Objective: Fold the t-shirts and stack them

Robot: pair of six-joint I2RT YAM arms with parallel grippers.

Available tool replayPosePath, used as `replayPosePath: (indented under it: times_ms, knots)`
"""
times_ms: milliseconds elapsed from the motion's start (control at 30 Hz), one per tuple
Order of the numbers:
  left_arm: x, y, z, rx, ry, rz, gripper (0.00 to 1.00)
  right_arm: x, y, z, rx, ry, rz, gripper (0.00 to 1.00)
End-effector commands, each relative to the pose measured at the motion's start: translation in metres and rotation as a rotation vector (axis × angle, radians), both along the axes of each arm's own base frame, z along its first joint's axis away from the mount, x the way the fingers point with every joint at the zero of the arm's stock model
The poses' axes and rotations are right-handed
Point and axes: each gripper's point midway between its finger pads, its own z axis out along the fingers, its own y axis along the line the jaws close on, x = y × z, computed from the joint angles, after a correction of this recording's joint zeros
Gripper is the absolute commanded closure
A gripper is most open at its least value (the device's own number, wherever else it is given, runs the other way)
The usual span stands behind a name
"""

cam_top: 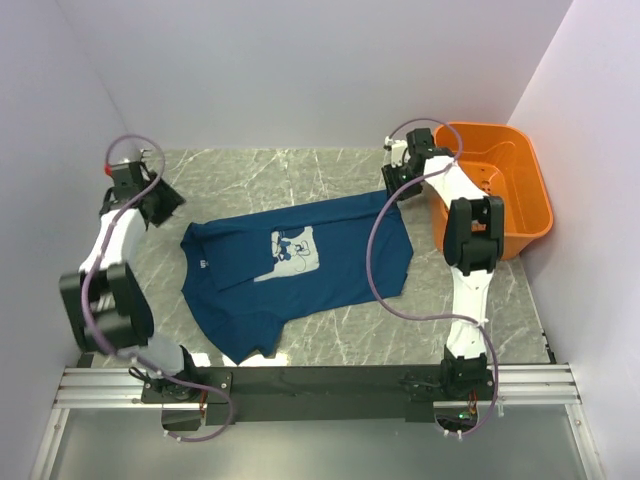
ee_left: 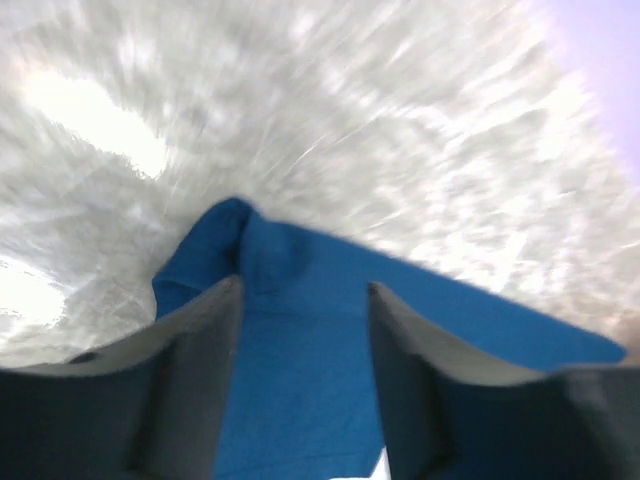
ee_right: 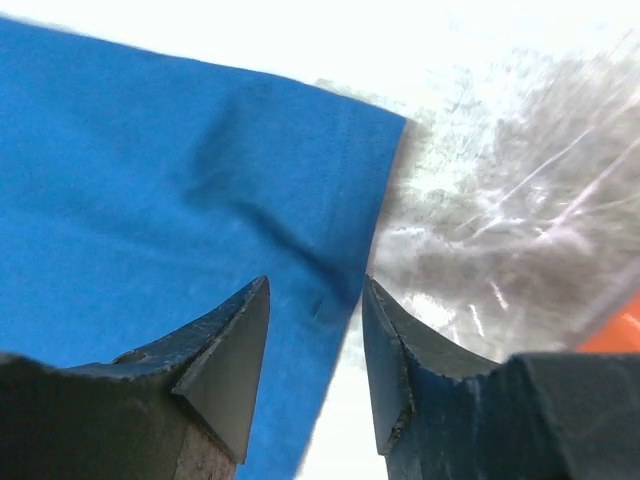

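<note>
A dark teal-blue t-shirt lies on the marble table, its far side folded over and its pale grey chest print facing up. My left gripper is open just off the shirt's far left corner. In the left wrist view the shirt's blue cloth shows between and beyond the open gripper. My right gripper is open over the shirt's far right corner. In the right wrist view the shirt's edge runs between the open gripper. Neither gripper holds cloth.
An orange plastic basket stands at the far right by the wall, close to my right arm; a sliver of it shows in the right wrist view. White walls close in the table on the left, back and right.
</note>
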Motion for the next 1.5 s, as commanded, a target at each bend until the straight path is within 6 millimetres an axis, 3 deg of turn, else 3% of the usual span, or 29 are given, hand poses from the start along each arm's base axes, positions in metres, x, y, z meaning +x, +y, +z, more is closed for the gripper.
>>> replayPosePath:
  times_ms: [0, 33, 67, 100, 133, 167, 200, 233, 267, 300, 367, 433, 467, 533, 567, 633, 667, 767, 833, 867, 933, 967, 1033, 1067, 1100, 1200, 1300, 1467]
  knots:
    - [-0.005, 0.013, 0.074, 0.128, -0.185, 0.016, 0.39, 0.0, 0.008, 0.081, 0.042, -0.19, 0.14, 0.51]
    - [-0.01, 0.011, 0.078, 0.13, -0.195, 0.015, 0.29, -0.007, 0.012, 0.087, 0.059, -0.199, 0.196, 0.51]
    - [-0.018, 0.006, 0.087, 0.118, -0.22, 0.009, 0.26, -0.024, 0.017, 0.082, 0.078, -0.162, 0.262, 0.51]
    - [-0.025, 0.003, 0.079, 0.096, -0.203, 0.007, 0.23, -0.038, 0.029, 0.096, 0.118, -0.208, 0.426, 0.5]
    - [-0.03, -0.001, 0.074, 0.067, -0.195, 0.0, 0.2, -0.053, 0.034, 0.098, 0.139, -0.208, 0.521, 0.51]
    - [-0.035, -0.007, 0.074, 0.029, -0.201, -0.008, 0.19, -0.091, 0.038, 0.088, 0.182, -0.115, 0.618, 0.5]
    - [-0.044, -0.019, 0.061, -0.035, -0.172, -0.047, 0.19, -0.11, 0.046, 0.1, 0.199, -0.203, 0.829, 0.5]
    - [-0.048, -0.024, 0.056, -0.063, -0.158, -0.058, 0.2, -0.129, 0.046, 0.098, 0.213, -0.198, 0.917, 0.5]
    - [-0.053, -0.031, 0.052, -0.098, -0.146, -0.063, 0.2, -0.169, 0.045, 0.086, 0.266, -0.112, 0.992, 0.5]
    - [-0.063, -0.04, 0.041, -0.148, -0.1, -0.084, 0.22, -0.182, 0.046, 0.092, 0.24, -0.187, 1.121, 0.5]
    - [-0.074, -0.051, 0.032, -0.203, -0.061, -0.105, 0.25, -0.215, 0.046, 0.079, 0.26, -0.132, 1.183, 0.5]
    - [-0.089, -0.063, 0.022, -0.262, -0.009, -0.116, 0.28, -0.241, 0.052, 0.079, 0.249, -0.115, 1.239, 0.49]
    - [-0.098, -0.068, 0.017, -0.281, 0.01, -0.121, 0.3, -0.26, 0.053, 0.065, 0.262, -0.068, 1.246, 0.49]
    - [-0.112, -0.074, 0.009, -0.297, 0.055, -0.117, 0.3, -0.28, 0.063, 0.059, 0.211, -0.062, 1.284, 0.49]
    - [-0.121, -0.077, 0.007, -0.299, 0.065, -0.113, 0.3, -0.292, 0.065, 0.043, 0.197, -0.044, 1.28, 0.48]
    - [-0.136, -0.083, 0.001, -0.32, 0.112, -0.112, 0.31, -0.307, 0.076, 0.038, 0.158, -0.07, 1.324, 0.48]
    - [-0.143, -0.086, 0.0, -0.325, 0.116, -0.11, 0.31, -0.307, 0.077, 0.026, 0.121, -0.069, 1.285, 0.49]
    - [-0.156, -0.096, 0.0, -0.355, 0.124, -0.112, 0.31, -0.313, 0.091, 0.015, 0.093, -0.083, 1.287, 0.49]
    - [-0.158, -0.095, 0.001, -0.345, 0.115, -0.102, 0.31, -0.319, 0.105, 0.016, 0.102, -0.092, 1.317, 0.49]
    - [-0.159, -0.091, 0.003, -0.325, 0.109, -0.09, 0.31, -0.325, 0.126, 0.019, 0.111, -0.12, 1.348, 0.49]
    - [-0.157, -0.084, 0.008, -0.292, 0.105, -0.059, 0.31, -0.328, 0.146, 0.024, 0.089, -0.171, 1.379, 0.49]
    - [-0.153, -0.075, 0.019, -0.251, 0.081, -0.032, 0.31, -0.337, 0.173, 0.03, 0.095, -0.225, 1.421, 0.49]
    - [-0.15, -0.065, 0.032, -0.204, 0.054, 0.007, 0.31, -0.34, 0.198, 0.035, 0.073, -0.279, 1.434, 0.49]
    - [-0.145, -0.06, 0.052, -0.174, 0.003, 0.024, 0.3, -0.34, 0.217, 0.046, 0.095, -0.327, 1.439, 0.49]
    - [-0.143, -0.051, 0.06, -0.138, -0.019, 0.057, 0.3, -0.357, 0.236, 0.047, 0.114, -0.336, 1.493, 0.49]
    - [-0.14, -0.039, 0.1, -0.061, -0.127, 0.089, 0.28, -0.372, 0.288, 0.066, 0.12, -0.454, 1.522, 0.49]
    - [-0.144, -0.036, 0.112, -0.026, -0.148, 0.087, 0.25, -0.387, 0.312, 0.064, 0.124, -0.483, 1.568, 0.47]
    - [-0.16, -0.031, 0.108, 0.015, -0.131, 0.115, 0.15, -0.406, 0.34, 0.059, 0.124, -0.54, 1.674, 0.43]
